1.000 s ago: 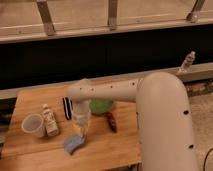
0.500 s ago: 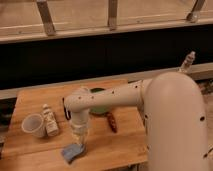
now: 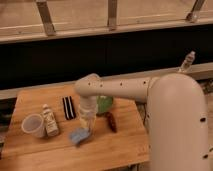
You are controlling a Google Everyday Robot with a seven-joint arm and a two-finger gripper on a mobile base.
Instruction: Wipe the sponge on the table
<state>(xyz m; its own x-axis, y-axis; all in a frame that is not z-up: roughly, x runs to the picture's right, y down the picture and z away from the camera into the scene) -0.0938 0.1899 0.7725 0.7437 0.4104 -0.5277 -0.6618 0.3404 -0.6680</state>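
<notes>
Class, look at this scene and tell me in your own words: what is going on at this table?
A robot arm reaches down over the wooden table, its gripper down at the light-blue sponge near the front edge. It looks to be wiping the tabletop with it. A cup, a small bottle, a black striped block and a green pan stand nearby.

At the left of the counter (image 3: 120,145) you have a clear cup (image 3: 33,125) with a small pale bottle (image 3: 49,121) just beside it. Behind them lies a black striped block (image 3: 68,108). The gripper (image 3: 85,129) hangs between that bottle and a dark brown oblong thing (image 3: 111,121). A green pan (image 3: 105,104) sits behind.
</notes>
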